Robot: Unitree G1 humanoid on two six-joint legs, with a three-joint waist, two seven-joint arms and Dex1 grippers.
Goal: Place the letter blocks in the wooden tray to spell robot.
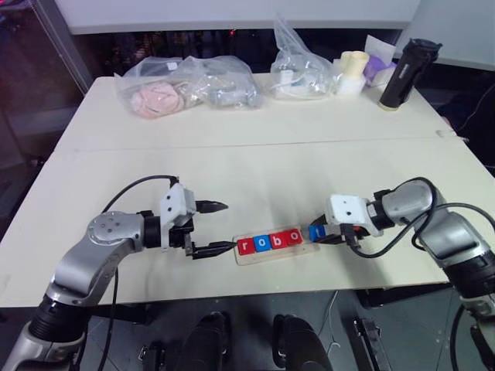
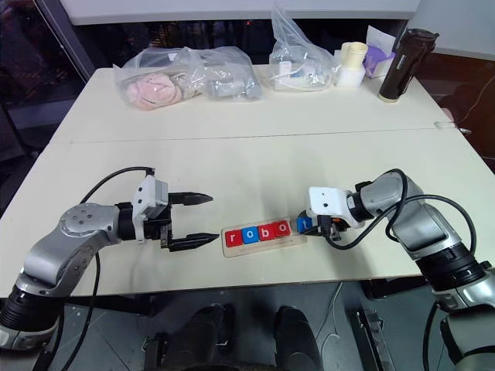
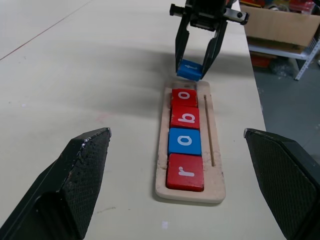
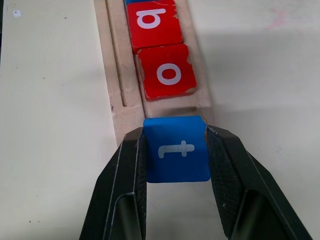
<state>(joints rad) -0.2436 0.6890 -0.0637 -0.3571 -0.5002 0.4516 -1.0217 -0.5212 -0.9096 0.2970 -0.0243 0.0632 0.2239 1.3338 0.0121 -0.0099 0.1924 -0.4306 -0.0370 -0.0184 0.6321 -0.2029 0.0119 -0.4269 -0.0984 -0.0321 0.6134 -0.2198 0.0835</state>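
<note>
The wooden tray [image 1: 272, 256] lies near the table's front edge, holding a red r [image 3: 185, 172], a blue o [image 3: 184, 141], a red b [image 3: 185, 117] and a red o [image 3: 184, 96] in a row. My right gripper [image 4: 176, 150] is shut on the blue t block [image 4: 176, 155], which hangs just over the tray's right end [image 1: 315, 232]. My left gripper [image 1: 220, 226] stands open just left of the tray, with nothing between its fingers.
Clear plastic bags [image 1: 186, 85] [image 1: 298, 66], pale cups [image 1: 352, 72] and a black bottle [image 1: 404, 73] stand along the table's far edge. The table's front edge runs close below the tray.
</note>
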